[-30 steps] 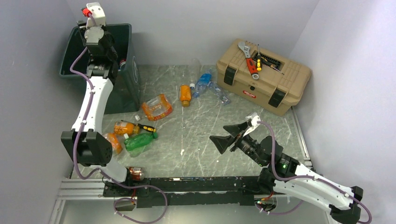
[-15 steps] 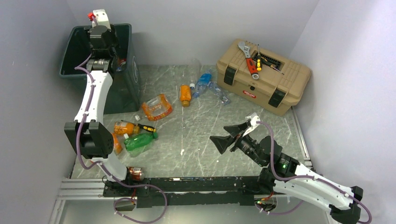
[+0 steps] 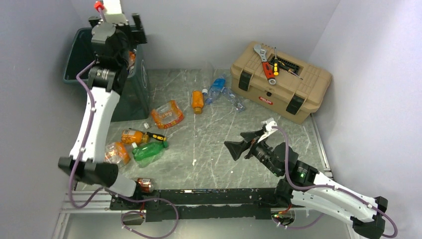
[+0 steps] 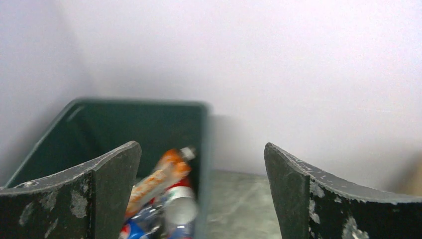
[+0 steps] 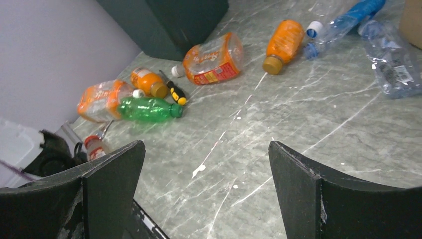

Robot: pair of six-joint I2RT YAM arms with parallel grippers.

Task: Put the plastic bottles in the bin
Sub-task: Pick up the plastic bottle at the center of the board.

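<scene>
Top external view: a table cell is seen from above, closed in by plain pale lilac-grey walls (image 3: 224, 25) behind the bin and to either side of it.
Surface: a grey-green marbled tabletop (image 3: 209, 144), streaked with white scratches, is laid out to the right of the bin and in front of it.
Bin: the dark green bin (image 3: 132, 99) is stood in the far left corner, close against the walls.
Inside the bin: a tilted orange bottle (image 4: 161, 179), a clear bottle (image 4: 180, 209) and a Pepsi-labelled bottle (image 4: 130, 232) are piled against its right-hand wall.
Left gripper: the left gripper (image 4: 201, 149) is held above the bin's right-hand rim, its fingers spread wide with nothing between them.
Just right of the bin: a crushed orange-labelled bottle (image 3: 167, 114) and a stubby orange bottle (image 3: 197, 101) are laid flat; blue-labelled clear bottles (image 3: 218, 88) are laid further right.
In front of the bin: a brown-capped orange bottle (image 3: 130, 135), a green bottle (image 3: 149, 151), a white-capped orange-labelled bottle (image 3: 115, 152) and a yellow-and-black screwdriver (image 3: 157, 136) are clustered.
Right gripper: the right gripper (image 5: 206, 144) is held low over the tabletop, well apart from the bin, fingers parted and empty.
Toolbox: a tan toolbox (image 3: 293, 84) is set far to the right of the bin, with a wrench (image 3: 259, 51) laid on its lid.
</scene>
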